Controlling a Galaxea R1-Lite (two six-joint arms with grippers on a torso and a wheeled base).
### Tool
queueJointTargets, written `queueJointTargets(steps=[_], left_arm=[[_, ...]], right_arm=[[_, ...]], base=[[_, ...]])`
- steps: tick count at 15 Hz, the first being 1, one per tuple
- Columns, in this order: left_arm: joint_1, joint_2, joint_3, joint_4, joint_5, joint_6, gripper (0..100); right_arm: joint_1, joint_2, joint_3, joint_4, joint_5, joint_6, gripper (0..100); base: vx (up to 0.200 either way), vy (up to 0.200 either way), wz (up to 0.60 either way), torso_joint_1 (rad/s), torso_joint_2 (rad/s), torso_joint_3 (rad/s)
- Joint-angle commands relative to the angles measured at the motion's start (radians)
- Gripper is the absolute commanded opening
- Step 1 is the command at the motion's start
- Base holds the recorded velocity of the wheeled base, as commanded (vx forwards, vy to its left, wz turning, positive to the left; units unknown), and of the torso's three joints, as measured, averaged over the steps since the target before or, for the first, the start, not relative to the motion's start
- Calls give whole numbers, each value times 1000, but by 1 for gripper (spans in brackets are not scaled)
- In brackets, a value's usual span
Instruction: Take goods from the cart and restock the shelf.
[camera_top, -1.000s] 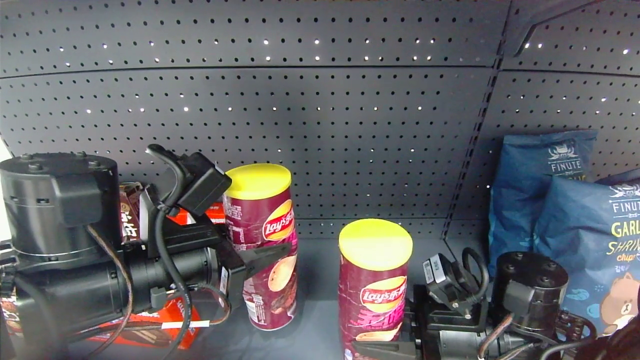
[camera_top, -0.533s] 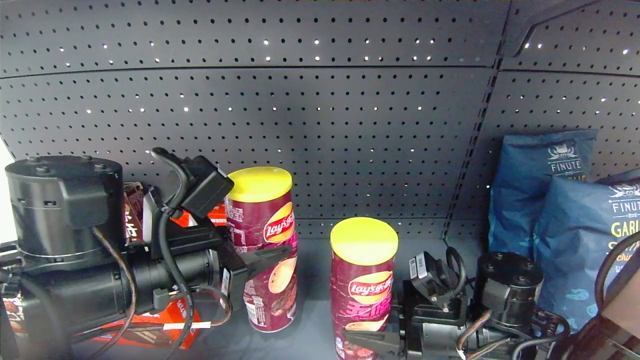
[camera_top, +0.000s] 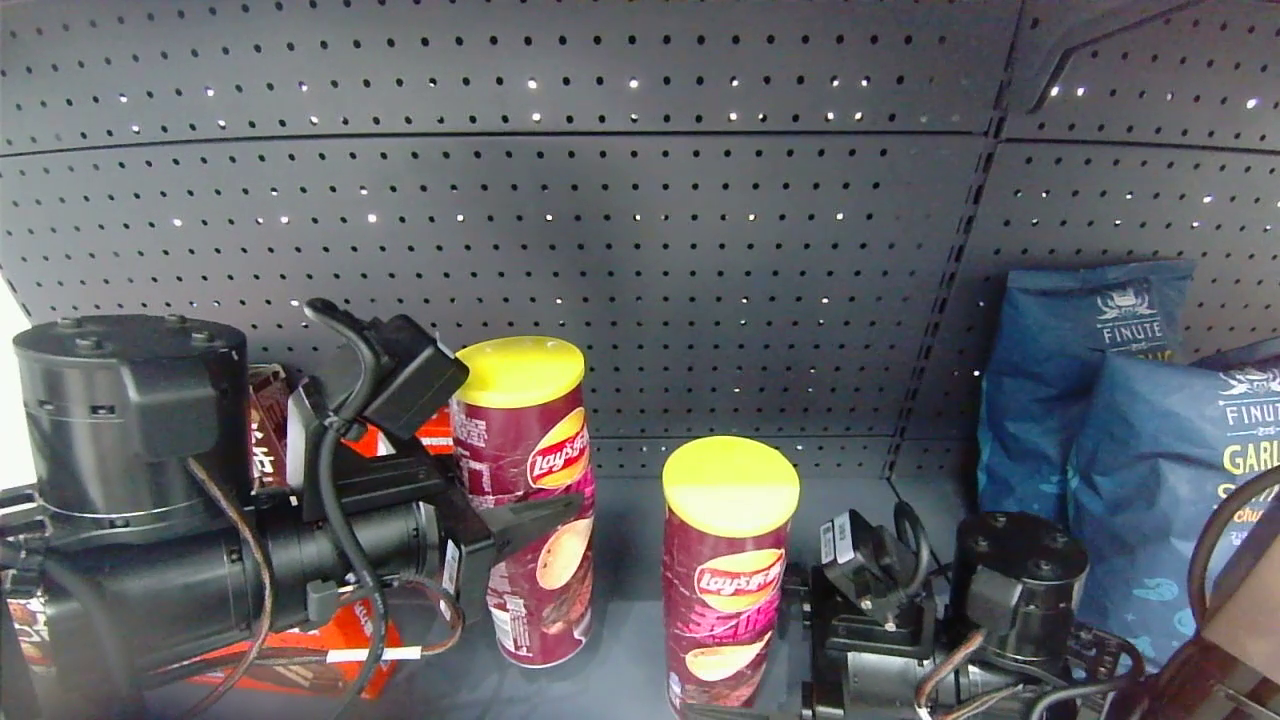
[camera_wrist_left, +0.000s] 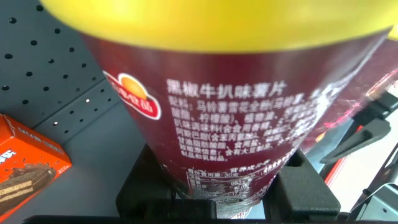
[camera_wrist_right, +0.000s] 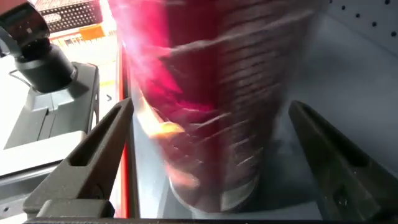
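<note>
1. Our left jaws grip a maroon cardboard chip can with a yellow lid (camera_top: 522, 470), which is upright just above the dark shelf (camera_top: 630, 540).
2. Our right jaws are open, with a second matching can (camera_wrist_right: 211, 93) between them.

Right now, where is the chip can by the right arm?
In the head view, that chip can stands upright on the shelf, right of centre, between the other can and the snack bags, with the right hand open around it.

Your left gripper (camera_top: 535, 515) is clamping the rear can (camera_top: 520, 440), left of and behind the front can (camera_top: 730, 560), forearm lying level. Your right gripper (camera_wrist_right: 211, 158) is straddling the front can, fingers (camera_wrist_right: 93, 162) spread wide.
</note>
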Motion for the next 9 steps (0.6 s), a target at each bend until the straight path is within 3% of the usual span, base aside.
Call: queueJointTargets(steps=[1,8,9], left_arm=[[1,-1,0,-2,0,0,0],[1,-7,15,0,6,0,0],[1,-7,14,0,11,0,0]], right_arm=[[-8,-63,59,-16,-8,1,100],[-37,-514,301,-6,-45,3,100],[-81,-573,326,-6,-45,3,100]], base=[[0,0,0,0,0,0],[0,0,0,0,0,0],[0,0,0,0,0,0]])
